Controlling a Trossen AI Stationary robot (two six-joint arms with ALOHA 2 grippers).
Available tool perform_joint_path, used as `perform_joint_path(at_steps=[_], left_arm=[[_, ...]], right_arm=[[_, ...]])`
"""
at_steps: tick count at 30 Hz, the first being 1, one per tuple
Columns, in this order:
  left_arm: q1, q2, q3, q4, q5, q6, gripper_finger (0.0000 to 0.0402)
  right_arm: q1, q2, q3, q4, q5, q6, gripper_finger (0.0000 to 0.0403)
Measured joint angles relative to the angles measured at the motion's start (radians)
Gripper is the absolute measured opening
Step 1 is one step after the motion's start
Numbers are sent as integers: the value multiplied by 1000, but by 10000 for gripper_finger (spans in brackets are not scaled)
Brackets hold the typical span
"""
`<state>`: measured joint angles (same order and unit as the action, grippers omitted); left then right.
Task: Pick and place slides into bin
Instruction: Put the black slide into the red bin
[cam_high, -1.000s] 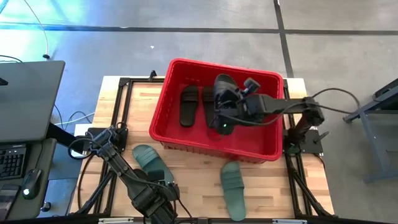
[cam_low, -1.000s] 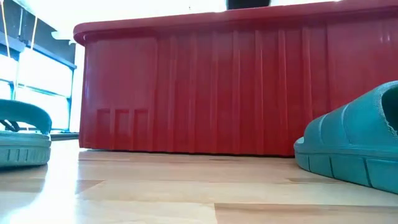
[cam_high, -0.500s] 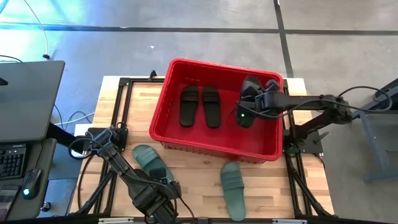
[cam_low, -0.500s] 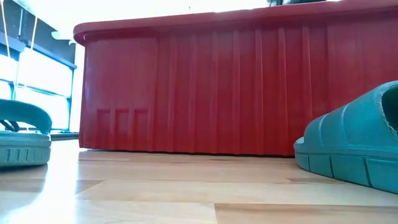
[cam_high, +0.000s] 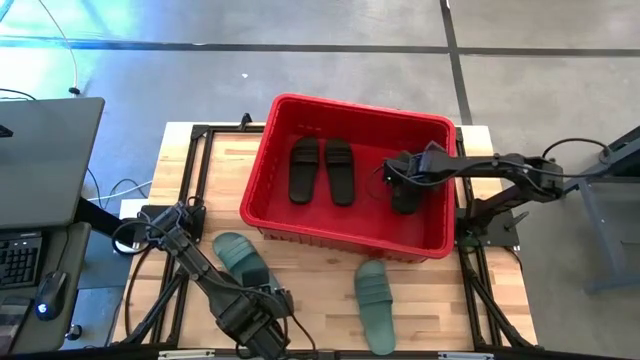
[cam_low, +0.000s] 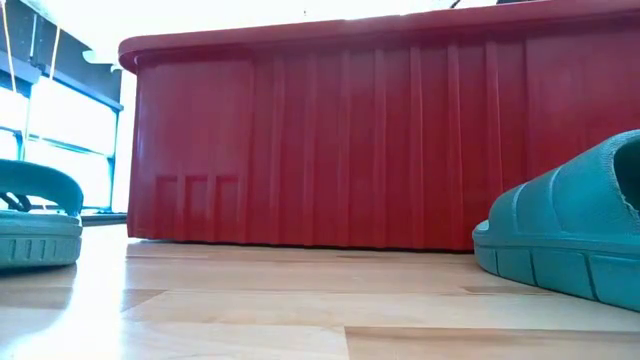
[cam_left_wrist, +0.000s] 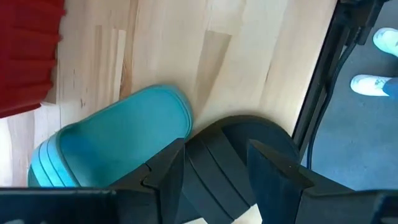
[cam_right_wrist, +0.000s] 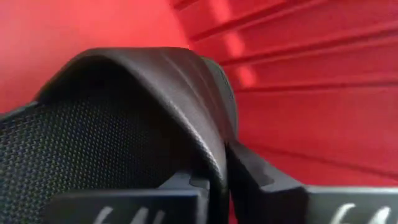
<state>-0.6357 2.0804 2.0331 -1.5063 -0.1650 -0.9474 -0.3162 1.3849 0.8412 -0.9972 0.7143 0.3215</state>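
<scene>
Slides (cam_high: 322, 170) go into the bin (cam_high: 300, 232) one by one at a wooden table (cam_high: 310, 290), and the right gripper (cam_high: 398, 176) has just carried a third black slide (cam_high: 405, 190) from the middle of the crate, where it hung a second ago, over to the right-hand end and lower, close to the floor inside. Its wrist camera shows the fingers pinched on the strap (cam_right_wrist: 180, 87) of that sandal, red wall close behind, so the load is not yet let go. Two black slides lie side by side on the crate floor, well apart from the one being lowered. On my reading a release is the next thing due.

The left gripper (cam_high: 262, 322) sits low at the table's near edge; its wrist view shows the fingers spread around a fourth black slide (cam_left_wrist: 239, 155), which lies touching a teal slide (cam_left_wrist: 118, 146), with no squeeze evident. A second teal slide (cam_high: 375, 305) lies alone near the front, just outside the crate's near wall. That leaves three sandals outside the crate.
</scene>
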Motion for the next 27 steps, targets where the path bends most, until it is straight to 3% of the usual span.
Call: perform_joint_path(at_steps=[4, 18, 22, 27], left_arm=[[2, 0, 0, 13, 0, 0, 156], [1, 0, 0, 77, 17, -1, 156], [1, 0, 0, 85, 18, -1, 156], [1, 0, 0, 103, 18, -1, 156]], right_arm=[[-26, 1, -43, 64, -99, -65, 50], [-120, 3, -44, 109, -196, -147, 190], [-111, 3, -44, 90, -213, -96, 223], [-46, 0, -44, 62, -297, -5, 235]])
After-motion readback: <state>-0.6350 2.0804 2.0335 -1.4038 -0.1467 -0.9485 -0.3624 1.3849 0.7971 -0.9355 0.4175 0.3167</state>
